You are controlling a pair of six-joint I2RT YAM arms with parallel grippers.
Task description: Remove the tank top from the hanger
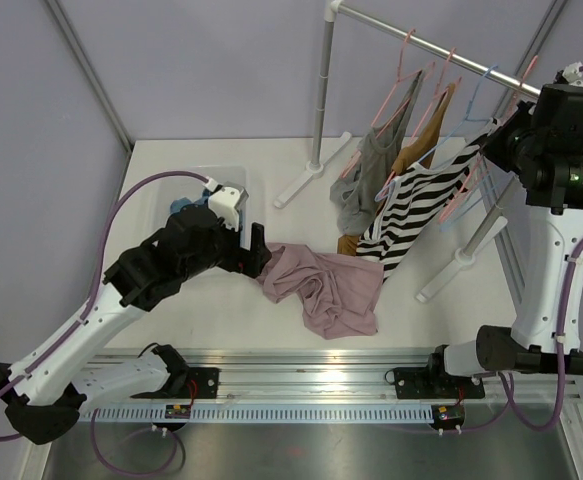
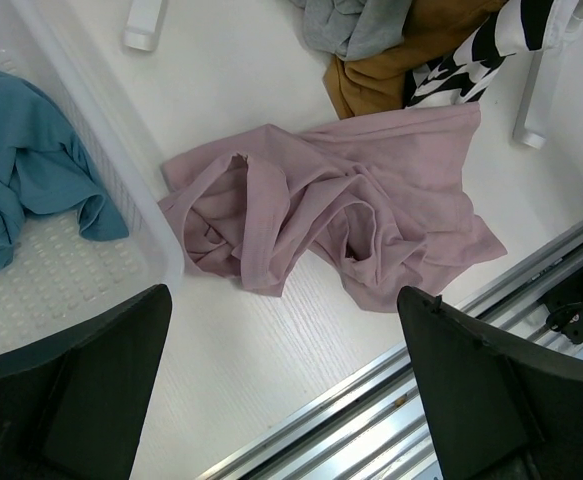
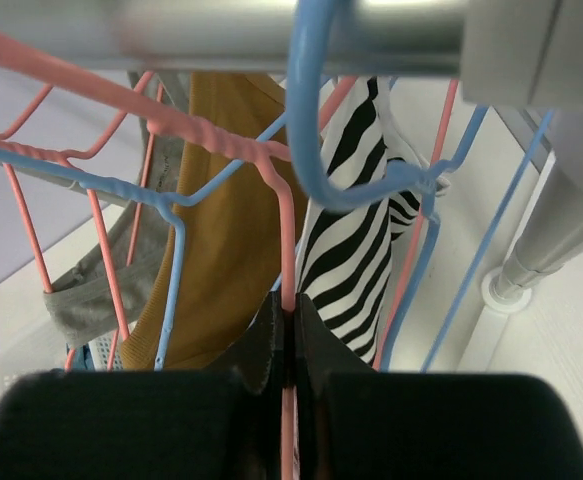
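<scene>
Tank top [image 1: 326, 290], pink, lies crumpled on the table [image 1: 201, 310], directly below the left gripper [image 2: 283, 300] and off any hanger. The rack's rail [image 1: 441, 50] passes just above the right gripper [image 3: 289, 330]. A white bin [image 2: 101, 150] stands on the left side of the left gripper, its wall close to the edge of the tank top, and a blue cloth [image 2: 21, 150] lies inside it. Three tops hang from the rail, beyond and below the right gripper: a striped top [image 1: 421, 200] nearest to it, then a mustard top [image 1: 416, 150], then a grey top [image 1: 366, 170] farthest from it. The left gripper hovers with its fingers [image 2: 81, 390] wide apart and holds nothing. The right gripper has its jaws pressed together on the thin wire of a pink hanger [image 3: 287, 230] that hangs on the rail. The hook of a blue hanger [image 3: 316, 120] hangs just in front of this wire.
</scene>
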